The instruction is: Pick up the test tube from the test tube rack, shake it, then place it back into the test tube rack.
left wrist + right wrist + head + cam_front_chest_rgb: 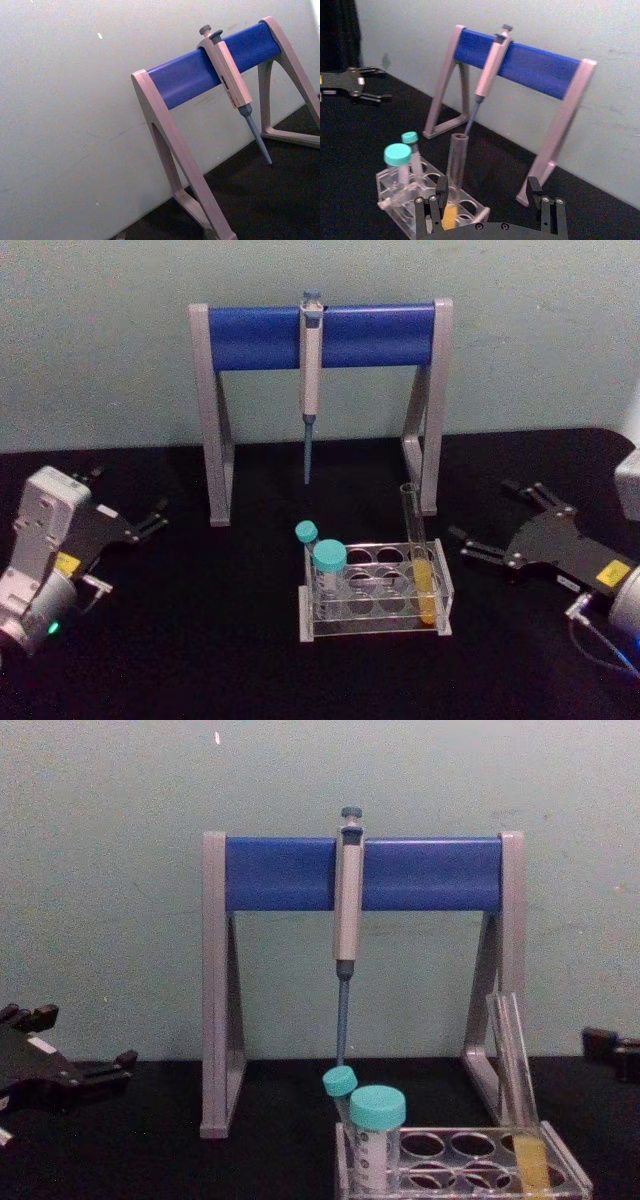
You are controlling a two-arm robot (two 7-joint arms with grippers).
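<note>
Glass, thin-walled and uncapped, the test tube [418,550] stood just right of centre in the head view. It sat in a hole at the right end of the test tube rack [375,630], leaning a little, with yellow-orange liquid in its lower part. It looked light and stiff, but brittle and slick. A moderate pinch on the bare upper length, above the rack top and below the open rim, seemed the safest hold. Squeezing hard risked a crack, and tilting far risked a spill. The right gripper [480,510] lay at the right of the frame, apart from the rack, with its jaws spread. The left gripper [130,490] rested at the left edge, also spread. Two teal-capped tubes [329,558] occupied the rack's left end.
</note>
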